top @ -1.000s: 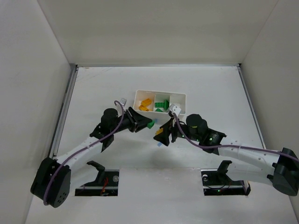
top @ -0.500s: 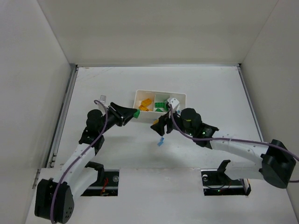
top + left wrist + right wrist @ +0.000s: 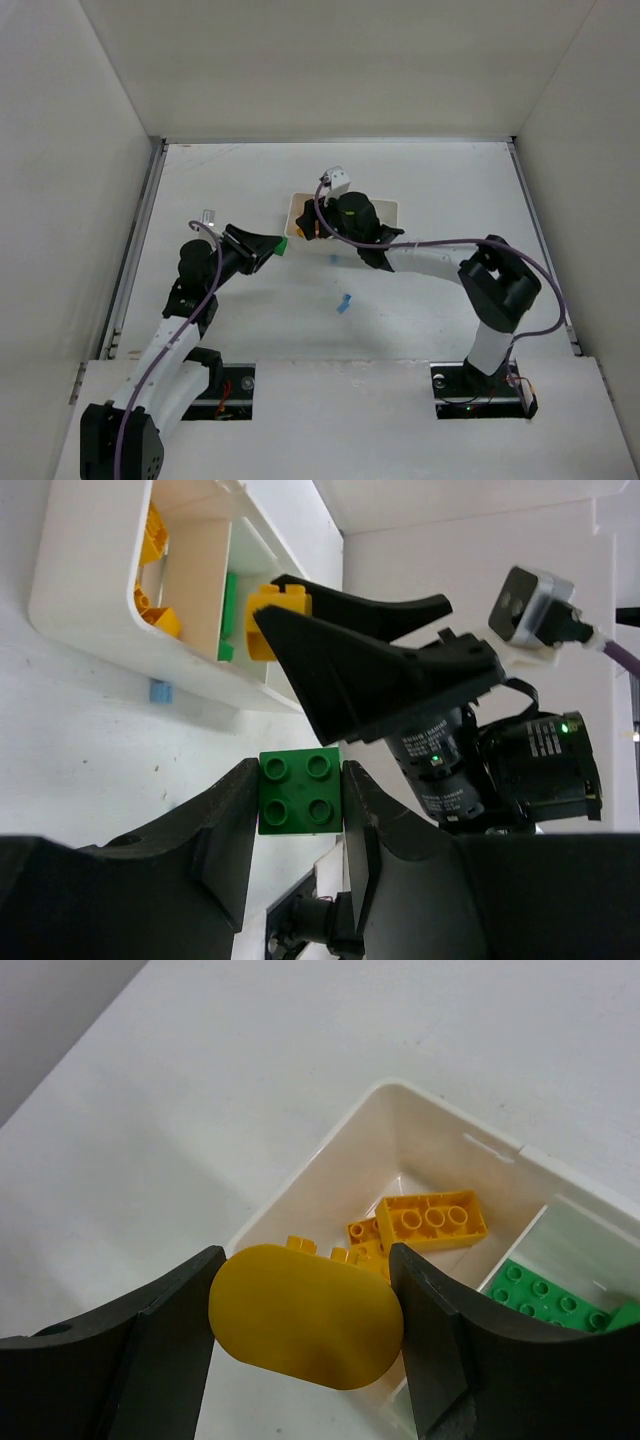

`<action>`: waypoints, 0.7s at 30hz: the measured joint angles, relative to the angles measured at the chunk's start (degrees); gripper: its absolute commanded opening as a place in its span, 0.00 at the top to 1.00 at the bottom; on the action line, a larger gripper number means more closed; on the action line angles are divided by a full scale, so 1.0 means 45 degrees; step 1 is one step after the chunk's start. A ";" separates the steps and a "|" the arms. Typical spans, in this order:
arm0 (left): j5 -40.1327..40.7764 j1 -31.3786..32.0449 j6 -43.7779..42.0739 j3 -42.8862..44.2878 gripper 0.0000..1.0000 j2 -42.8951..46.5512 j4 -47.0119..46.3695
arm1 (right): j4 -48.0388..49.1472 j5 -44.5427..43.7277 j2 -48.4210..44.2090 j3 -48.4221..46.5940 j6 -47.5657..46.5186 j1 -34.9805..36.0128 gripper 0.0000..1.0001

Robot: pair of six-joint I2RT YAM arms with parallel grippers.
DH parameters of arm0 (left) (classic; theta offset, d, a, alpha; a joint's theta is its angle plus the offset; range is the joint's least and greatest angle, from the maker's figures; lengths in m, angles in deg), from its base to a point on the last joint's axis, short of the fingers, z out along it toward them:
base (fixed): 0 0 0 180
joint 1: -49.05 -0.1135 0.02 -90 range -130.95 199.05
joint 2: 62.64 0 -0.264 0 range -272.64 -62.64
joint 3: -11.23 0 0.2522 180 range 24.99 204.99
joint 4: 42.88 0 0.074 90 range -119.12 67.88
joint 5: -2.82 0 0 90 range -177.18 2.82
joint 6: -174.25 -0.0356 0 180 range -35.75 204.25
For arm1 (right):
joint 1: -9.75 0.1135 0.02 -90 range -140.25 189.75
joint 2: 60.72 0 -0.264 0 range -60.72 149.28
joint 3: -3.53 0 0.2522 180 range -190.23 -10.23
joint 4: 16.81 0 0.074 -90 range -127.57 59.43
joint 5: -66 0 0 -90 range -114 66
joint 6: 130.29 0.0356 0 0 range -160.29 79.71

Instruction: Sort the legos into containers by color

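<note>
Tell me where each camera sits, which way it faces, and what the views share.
Top external: above and behind the bases, looking down on the table; both arms, left gripper and right gripper show.
Left wrist: on the left arm, facing past the left gripper, shut on a green brick, toward the tray.
Right wrist: above the tray, looking down past the right gripper, shut on a yellow brick.
Shared: all three show the tray.
</note>
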 measured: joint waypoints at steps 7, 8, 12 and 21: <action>0.0233 -0.0019 -0.0321 -0.0039 0.86 -0.0335 0.0121 | 0.0087 -0.0359 0.0976 -0.0520 0.0325 -0.0379 0.23; 0.0267 -0.0015 -0.0355 -0.0044 0.86 -0.0418 0.0121 | 0.0136 -0.0403 0.1025 -0.0612 0.0364 -0.0437 0.17; 0.0418 0.0053 -0.0461 -0.0044 0.86 -0.0661 0.0121 | 0.0321 -0.0612 0.1059 -0.0801 0.0471 -0.0510 0.08; 0.1622 0.1248 -0.1025 0.0335 0.86 -0.1608 0.0180 | 0.0427 -0.1491 0.0005 -0.0087 0.0539 -0.0549 0.39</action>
